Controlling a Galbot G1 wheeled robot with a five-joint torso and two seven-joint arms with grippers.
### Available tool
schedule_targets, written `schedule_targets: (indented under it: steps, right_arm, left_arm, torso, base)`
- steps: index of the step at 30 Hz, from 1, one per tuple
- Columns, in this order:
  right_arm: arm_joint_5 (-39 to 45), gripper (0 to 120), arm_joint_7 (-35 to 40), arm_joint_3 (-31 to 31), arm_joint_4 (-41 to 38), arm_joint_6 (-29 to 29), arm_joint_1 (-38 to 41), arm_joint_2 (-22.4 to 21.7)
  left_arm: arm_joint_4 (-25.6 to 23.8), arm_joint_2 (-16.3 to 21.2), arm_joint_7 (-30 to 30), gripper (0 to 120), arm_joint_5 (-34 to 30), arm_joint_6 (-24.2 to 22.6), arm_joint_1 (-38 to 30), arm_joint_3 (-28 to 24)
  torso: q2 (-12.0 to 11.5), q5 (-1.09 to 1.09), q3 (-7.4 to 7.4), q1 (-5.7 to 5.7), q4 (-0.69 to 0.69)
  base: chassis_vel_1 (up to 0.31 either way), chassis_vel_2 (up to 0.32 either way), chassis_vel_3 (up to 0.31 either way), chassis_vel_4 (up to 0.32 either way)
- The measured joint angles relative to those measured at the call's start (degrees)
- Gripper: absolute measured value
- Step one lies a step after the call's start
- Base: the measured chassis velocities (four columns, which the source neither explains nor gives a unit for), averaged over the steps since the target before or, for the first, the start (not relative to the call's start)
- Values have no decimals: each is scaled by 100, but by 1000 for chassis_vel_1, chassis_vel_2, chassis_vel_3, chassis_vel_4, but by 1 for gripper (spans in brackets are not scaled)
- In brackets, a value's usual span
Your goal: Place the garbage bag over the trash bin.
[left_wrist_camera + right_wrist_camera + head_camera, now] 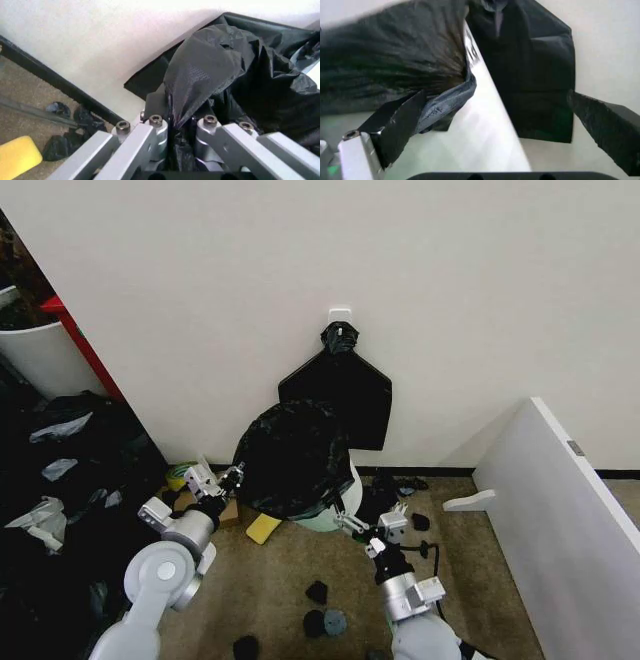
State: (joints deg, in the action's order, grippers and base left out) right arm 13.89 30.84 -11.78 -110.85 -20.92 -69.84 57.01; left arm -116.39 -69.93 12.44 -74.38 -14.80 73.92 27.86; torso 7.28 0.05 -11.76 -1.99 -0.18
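The left arm rises from about 7 o'clock in the head view, elbow bent, wrist angled toward 1 o'clock. The left tool [232, 476] has its fingers [150, 140] drawn close together, pinching a fold of black film. The right arm comes up from 5 o'clock, forearm pointing toward 11 o'clock. The right tool [345, 522] has its fingers [400, 123] spread wide apart.

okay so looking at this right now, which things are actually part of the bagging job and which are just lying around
Part of the job:
garbage bag, draped over the bin
trash bin, mostly covered
left hand, pinching the bag's edge
right hand, open beside the bin

Just lying about:
flat black bundle hung on the wall
yellow sponge
small black lumps on the carpet
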Motion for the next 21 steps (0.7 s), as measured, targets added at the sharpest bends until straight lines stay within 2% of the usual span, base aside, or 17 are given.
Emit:
schedule_targets:
  steps: [9,16,21]
  right_arm:
    - [-483,100,-6,98,431,-24,-12,-42]
    - [-481,100,-42,140,407,-198,-12,-67]
    - [-36,100,-566,284,303,-1241,-84,-199]
  left_arm:
    - [-149,-13,-27,4,-17,-16,70,31]
    - [-154,-21,-57,4,37,-17,79,10]
    - [-82,52,-178,4,158,62,19,3]
  torso:
    - [0,0,0,0,0]
    - [0,0,0,0,0]
    - [0,-1,0,0,0]
  base:
    - [0,0,0,0]
    - [0,0,0,0]
    - [0,0,0,0]
